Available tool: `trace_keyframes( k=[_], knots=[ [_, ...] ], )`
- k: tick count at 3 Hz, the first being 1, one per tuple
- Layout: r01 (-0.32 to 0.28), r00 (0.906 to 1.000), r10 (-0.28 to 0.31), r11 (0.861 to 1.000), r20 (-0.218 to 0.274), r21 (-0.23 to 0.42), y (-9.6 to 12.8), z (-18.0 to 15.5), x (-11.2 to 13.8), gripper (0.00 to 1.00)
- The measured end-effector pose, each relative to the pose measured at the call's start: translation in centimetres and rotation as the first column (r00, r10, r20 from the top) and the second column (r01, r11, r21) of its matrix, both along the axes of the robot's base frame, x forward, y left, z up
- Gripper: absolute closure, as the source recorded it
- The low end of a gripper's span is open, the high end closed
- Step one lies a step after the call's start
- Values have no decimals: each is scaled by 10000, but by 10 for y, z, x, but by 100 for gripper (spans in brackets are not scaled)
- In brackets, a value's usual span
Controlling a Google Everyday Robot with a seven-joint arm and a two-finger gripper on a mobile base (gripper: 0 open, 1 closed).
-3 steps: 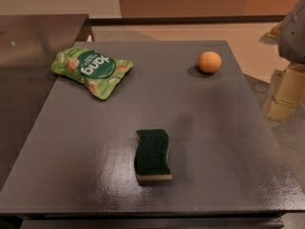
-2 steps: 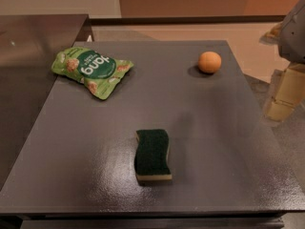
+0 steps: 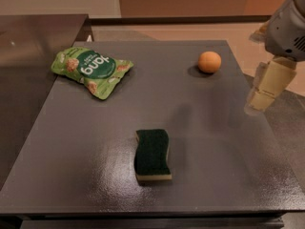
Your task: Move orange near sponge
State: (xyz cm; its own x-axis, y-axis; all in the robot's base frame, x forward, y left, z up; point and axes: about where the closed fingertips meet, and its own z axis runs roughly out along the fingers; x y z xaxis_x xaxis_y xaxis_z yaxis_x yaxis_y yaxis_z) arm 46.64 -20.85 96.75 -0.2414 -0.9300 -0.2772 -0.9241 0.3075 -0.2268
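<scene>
1. Change: the tool has moved a little. The orange and the sponge stand where they stood 1 second ago, so the transfer has not begun.
2. Orange: well apart from the sponge, beyond it and to its right, untouched.
3. Tool: right of the sponge, past the table edge, holding nothing. Its fingers are apart.
4. Surface: dark grey, glossy, flat. A green snack bag lies beyond the sponge, to its left.
5. Room: tan floor and a brown wall beyond.
</scene>
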Motion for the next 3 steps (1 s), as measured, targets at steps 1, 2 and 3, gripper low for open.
trace_keyframes(
  k=[1,2,3],
  knots=[
    [291,9996,-288,9962,-51,821,9,-12,43,0],
    [604,9980,-623,9869,77,1495,12,-17,85,0],
    [1122,9930,-1175,9709,125,2116,15,-27,123,0]
  ],
)
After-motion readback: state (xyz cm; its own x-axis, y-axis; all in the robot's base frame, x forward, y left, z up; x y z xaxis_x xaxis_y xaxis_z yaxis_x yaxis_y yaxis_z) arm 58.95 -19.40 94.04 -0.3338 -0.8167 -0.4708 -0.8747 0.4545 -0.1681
